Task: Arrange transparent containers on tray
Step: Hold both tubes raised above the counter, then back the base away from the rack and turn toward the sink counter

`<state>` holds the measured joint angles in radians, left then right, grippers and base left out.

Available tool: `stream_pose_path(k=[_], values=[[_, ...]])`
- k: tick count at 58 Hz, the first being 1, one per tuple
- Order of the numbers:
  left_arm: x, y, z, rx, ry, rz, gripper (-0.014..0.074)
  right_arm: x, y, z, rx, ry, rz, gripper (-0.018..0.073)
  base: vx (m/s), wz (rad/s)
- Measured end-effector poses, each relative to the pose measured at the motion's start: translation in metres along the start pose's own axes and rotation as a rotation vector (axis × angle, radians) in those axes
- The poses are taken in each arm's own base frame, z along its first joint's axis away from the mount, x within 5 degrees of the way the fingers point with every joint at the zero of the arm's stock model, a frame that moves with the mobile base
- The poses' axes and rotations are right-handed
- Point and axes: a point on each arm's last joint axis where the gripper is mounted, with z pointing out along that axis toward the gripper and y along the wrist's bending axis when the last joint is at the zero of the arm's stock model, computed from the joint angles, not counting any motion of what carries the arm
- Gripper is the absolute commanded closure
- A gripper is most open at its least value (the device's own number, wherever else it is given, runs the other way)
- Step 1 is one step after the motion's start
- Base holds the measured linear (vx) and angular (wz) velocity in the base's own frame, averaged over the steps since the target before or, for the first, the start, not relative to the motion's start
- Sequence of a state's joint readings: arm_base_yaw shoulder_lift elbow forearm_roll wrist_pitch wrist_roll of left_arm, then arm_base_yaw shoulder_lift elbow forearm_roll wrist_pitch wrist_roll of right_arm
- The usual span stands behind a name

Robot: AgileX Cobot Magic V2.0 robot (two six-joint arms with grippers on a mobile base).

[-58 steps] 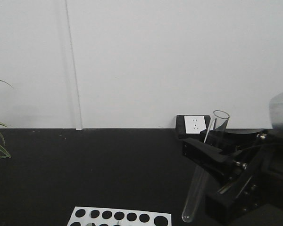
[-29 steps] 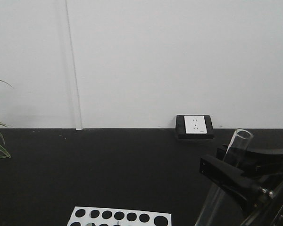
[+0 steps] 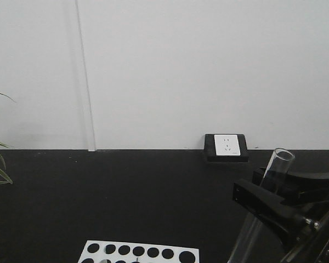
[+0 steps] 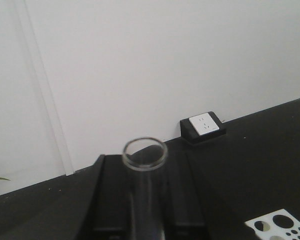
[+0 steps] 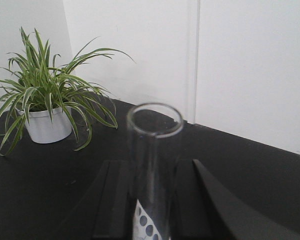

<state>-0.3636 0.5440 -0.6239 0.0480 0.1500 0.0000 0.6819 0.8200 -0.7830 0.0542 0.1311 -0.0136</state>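
Note:
Each gripper holds a clear test tube, one of the transparent containers. In the left wrist view my left gripper point(image 4: 145, 172) is shut on a tube point(image 4: 146, 195), its round rim pointing up toward the camera. In the right wrist view my right gripper point(image 5: 153, 167) is shut on another tube point(image 5: 154, 132) that stands between the black fingers. The front view shows the right gripper point(image 3: 267, 190) low at the right, gripping that tube point(image 3: 276, 166), which leans with its rim up and to the right. The left gripper does not show in the front view. The tray is the white rack with round holes.
A white rack with round holes point(image 3: 138, 253) lies at the bottom of the front view on the black table point(image 3: 126, 197). A wall outlet point(image 3: 226, 146) sits at the table's back edge. A potted plant point(image 5: 42, 102) stands at the left.
Over the last two seconds my right gripper moved right and lower with its tube, which now leans more. In the last half second it hardly moved.

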Motion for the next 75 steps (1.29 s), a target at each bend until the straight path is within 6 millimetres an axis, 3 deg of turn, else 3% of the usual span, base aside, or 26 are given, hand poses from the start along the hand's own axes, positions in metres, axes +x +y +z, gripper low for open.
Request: stream_pose_path(k=[75], values=[[0.0001,0.0,0.0,0.0,0.001,0.0,0.0514,0.0,0.0,0.0,0.0,0.0,0.0,0.0498,-0.01,0.01]])
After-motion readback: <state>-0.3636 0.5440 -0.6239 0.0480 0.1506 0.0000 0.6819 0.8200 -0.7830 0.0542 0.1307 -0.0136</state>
